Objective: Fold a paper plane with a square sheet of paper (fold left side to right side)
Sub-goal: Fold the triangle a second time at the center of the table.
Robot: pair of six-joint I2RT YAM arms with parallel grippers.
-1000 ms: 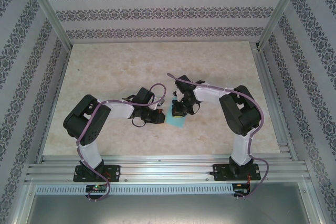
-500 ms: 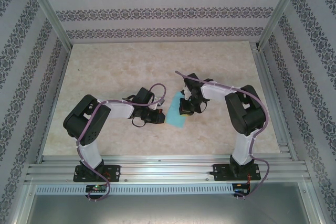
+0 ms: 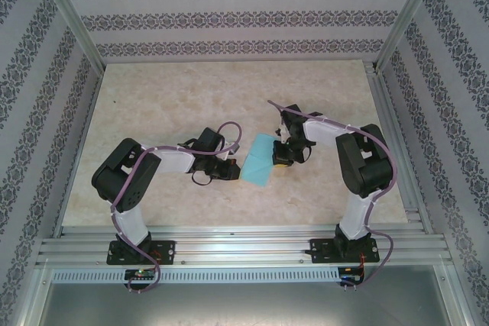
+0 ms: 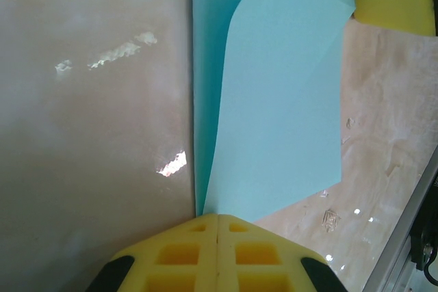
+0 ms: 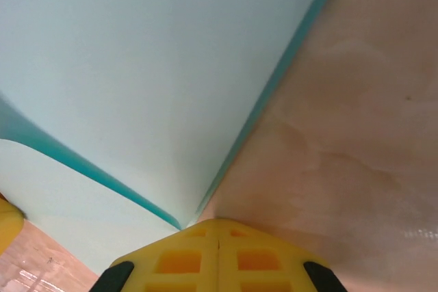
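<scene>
Left pincer [image 4: 217, 227], nearest you: yellow pads pressed together, with a corner of the square sheet of paper [image 4: 280, 100] running into their seam, so it looks to be gripping that corner. Right pincer [image 5: 217, 227]: pads likewise closed, and the sheet's bend ends at its tips, so it too appears to grip the paper. The sheet spans the gap between the two pincers near the middle of the table [image 3: 168, 97], partly lifted and curled, a pale layer over a darker strip. My read is that the fold is made but not creased. The left edge is already over at the right side, so let go of the paper and back the pincers away. Don't pull the pincers apart before letting go, since thin paper tears. Match the corners before you press. Hard to make out: the paper inside both seams, and whether the lower layer touches the table. The sheet's far edge is cut off in both wrist views. From overhead the sheet is too small to judge alignment.
</scene>
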